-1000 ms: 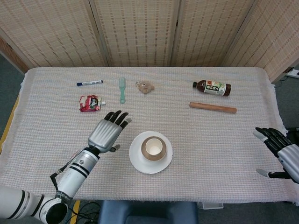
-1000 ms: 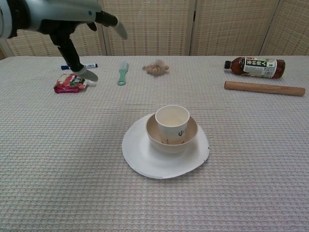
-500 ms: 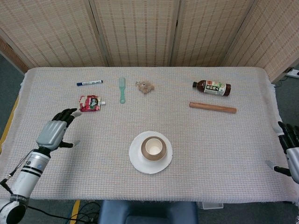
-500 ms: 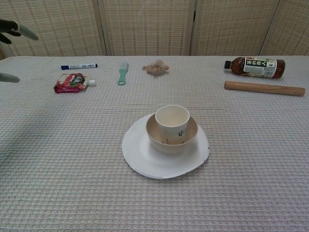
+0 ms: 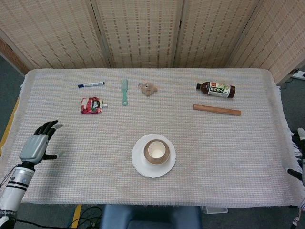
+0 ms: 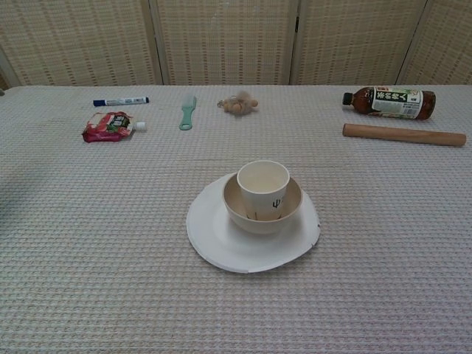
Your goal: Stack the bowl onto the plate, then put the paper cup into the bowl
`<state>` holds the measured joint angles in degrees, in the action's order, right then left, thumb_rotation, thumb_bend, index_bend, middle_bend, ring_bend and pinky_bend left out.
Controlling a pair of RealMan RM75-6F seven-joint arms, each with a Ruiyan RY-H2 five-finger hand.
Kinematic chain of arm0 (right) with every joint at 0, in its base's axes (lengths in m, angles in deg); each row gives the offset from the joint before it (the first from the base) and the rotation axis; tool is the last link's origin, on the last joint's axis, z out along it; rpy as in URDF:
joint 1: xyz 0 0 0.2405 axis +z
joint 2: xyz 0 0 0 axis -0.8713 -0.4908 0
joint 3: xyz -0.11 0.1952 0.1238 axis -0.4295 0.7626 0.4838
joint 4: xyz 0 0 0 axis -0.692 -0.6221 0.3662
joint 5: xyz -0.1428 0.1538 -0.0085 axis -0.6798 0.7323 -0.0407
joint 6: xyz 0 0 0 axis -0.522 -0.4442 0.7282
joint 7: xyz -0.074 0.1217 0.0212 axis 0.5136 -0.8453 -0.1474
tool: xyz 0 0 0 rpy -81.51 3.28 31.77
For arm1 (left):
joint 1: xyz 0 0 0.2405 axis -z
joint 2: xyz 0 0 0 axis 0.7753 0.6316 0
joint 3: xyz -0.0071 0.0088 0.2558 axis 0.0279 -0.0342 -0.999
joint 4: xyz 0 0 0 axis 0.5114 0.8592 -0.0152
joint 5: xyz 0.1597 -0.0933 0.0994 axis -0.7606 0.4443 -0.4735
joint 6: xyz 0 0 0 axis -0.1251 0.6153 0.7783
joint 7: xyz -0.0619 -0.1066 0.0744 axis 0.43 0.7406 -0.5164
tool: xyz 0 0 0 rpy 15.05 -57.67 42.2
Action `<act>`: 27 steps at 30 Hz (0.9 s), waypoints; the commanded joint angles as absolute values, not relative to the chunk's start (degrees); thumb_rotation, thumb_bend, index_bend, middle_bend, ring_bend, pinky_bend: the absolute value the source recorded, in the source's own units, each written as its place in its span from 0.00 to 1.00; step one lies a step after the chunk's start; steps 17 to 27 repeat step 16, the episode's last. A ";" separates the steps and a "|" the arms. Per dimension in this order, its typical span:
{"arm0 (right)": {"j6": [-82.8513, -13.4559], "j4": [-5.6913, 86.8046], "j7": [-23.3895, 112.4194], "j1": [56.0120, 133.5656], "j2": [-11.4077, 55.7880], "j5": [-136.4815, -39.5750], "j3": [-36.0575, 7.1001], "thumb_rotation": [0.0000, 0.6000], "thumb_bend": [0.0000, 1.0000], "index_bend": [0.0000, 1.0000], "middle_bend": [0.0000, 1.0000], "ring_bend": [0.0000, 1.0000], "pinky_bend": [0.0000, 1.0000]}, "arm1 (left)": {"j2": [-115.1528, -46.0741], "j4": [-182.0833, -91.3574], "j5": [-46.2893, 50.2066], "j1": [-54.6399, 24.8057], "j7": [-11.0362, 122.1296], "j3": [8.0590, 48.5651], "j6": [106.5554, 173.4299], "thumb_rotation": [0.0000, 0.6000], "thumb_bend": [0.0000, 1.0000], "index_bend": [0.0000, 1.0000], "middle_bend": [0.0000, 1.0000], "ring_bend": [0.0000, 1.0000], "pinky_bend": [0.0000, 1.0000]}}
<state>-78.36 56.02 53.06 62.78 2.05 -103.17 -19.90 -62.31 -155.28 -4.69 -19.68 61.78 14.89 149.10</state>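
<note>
A white plate (image 5: 138, 163) (image 6: 218, 247) lies at the table's front centre. On it sits a tan bowl (image 5: 147, 156) (image 6: 289, 209), and a paper cup (image 5: 157, 151) (image 6: 262, 181) stands upright inside the bowl. My left hand (image 5: 36, 144) hovers over the table's left edge, far from the stack, fingers apart and holding nothing. Only slivers of my right hand (image 5: 301, 168) show at the right border of the head view, fingers apart, nothing in them. The chest view shows neither hand.
Along the back lie a blue marker (image 5: 91, 85) (image 6: 120, 101), a red pouch (image 5: 92, 105) (image 6: 108, 127), a green brush (image 5: 125, 91) (image 6: 187, 113), a small toy (image 5: 148, 88) (image 6: 238, 105), a bottle (image 5: 216, 89) (image 6: 389, 102) and a wooden rolling pin (image 5: 217, 110) (image 6: 403, 134).
My left hand has drawn back from beside the plate to the table's left edge and left the chest view. My right hand has slid further off to the right.
</note>
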 commanded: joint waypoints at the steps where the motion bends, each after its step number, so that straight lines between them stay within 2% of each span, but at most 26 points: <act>1: -77.97 55.64 52.37 62.60 1.93 -104.02 -19.95 1.00 0.01 0.00 0.00 0.00 0.00 | -62.51 -155.08 -5.99 -21.13 62.89 16.28 150.63 1.00 0.26 0.15 0.10 0.00 0.15; 10: -79.88 56.79 49.56 60.48 -0.01 -106.95 -20.47 1.00 0.01 0.00 0.00 0.00 0.00 | -60.80 -156.77 -7.30 -23.90 63.35 18.27 149.89 1.00 0.26 0.15 0.10 0.00 0.15; 27: -79.42 59.16 50.97 60.66 -0.75 -108.43 -20.37 1.00 0.01 0.00 0.00 0.00 0.00 | -59.71 -158.19 -8.77 -25.26 61.97 18.43 148.85 1.00 0.26 0.15 0.10 0.00 0.15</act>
